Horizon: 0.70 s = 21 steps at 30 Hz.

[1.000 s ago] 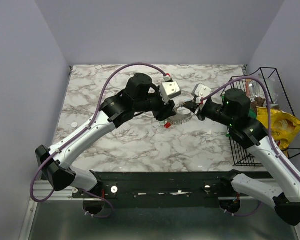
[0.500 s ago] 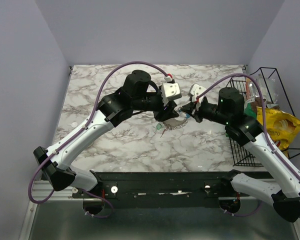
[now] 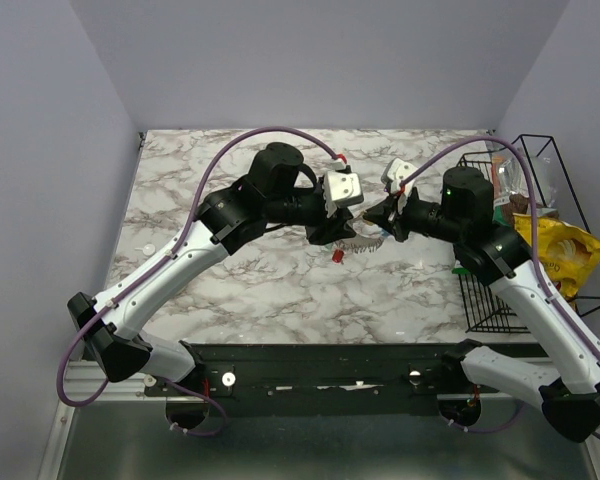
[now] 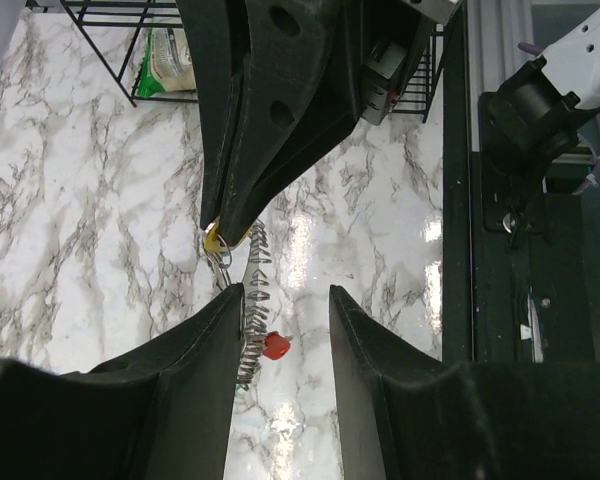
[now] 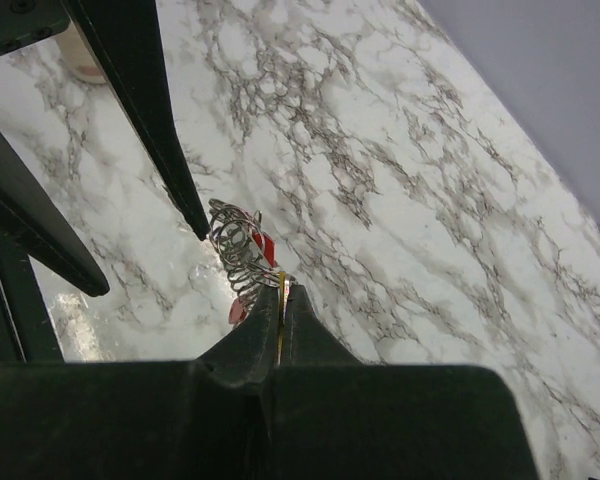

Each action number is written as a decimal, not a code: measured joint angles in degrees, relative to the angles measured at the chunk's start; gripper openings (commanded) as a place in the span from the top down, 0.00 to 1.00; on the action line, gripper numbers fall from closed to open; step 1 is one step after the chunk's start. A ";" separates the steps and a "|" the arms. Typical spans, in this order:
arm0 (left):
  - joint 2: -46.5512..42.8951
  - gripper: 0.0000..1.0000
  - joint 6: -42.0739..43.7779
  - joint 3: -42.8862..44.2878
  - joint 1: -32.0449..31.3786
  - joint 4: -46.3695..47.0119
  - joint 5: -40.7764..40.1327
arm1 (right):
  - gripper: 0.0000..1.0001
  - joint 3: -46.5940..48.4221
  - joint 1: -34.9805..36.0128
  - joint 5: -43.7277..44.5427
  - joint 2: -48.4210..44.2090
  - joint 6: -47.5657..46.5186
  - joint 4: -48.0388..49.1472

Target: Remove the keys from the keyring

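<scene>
Right hand (image 5: 280, 292) pinching yellow key (image 4: 213, 237) at keyring (image 4: 255, 270); left hand (image 4: 286, 292) spread around keyring; red key (image 4: 274, 346) attached, none visibly removed.

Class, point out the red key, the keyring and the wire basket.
red key (image 4: 274, 346), left wrist view, on its red head.
keyring (image 4: 257, 270), left wrist view, on its coiled wire.
wire basket (image 3: 477, 308), top external view, on its near floor wires.
</scene>
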 measured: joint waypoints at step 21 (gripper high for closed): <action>3.15 0.52 2.05 -0.39 -0.04 1.09 -5.18 | 0.99 0.04 -0.52 -4.66 0.04 1.09 -1.90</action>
